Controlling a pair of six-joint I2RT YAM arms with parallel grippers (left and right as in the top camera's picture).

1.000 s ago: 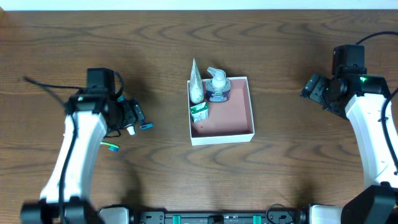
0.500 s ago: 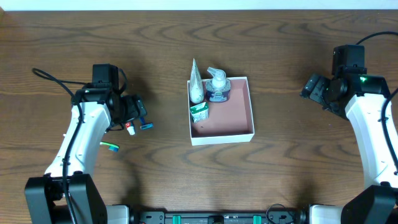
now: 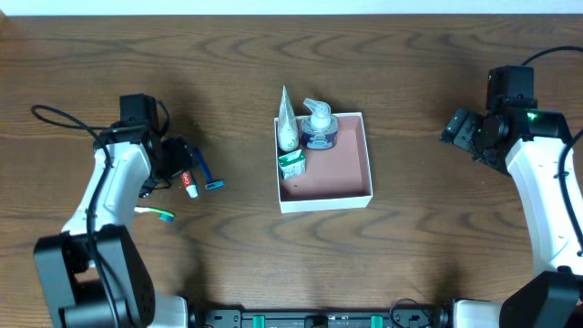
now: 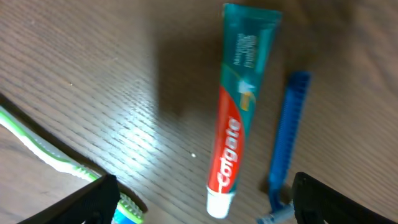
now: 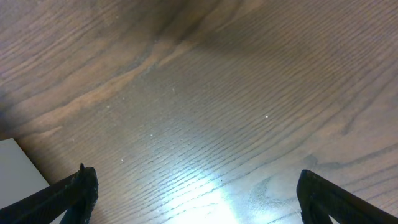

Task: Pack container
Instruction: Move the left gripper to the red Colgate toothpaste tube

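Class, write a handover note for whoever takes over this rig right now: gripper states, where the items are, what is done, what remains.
Left gripper: open, empty, over the red-and-teal toothpaste tube.
Right gripper: open, empty, over bare wooden table.
Done: white tube, clear pump bottle and small green-and-white carton sit in the square white cardboard box with pink inside.
Left to pack: toothpaste, blue razor and green-and-white toothbrush, on the table left of the box.
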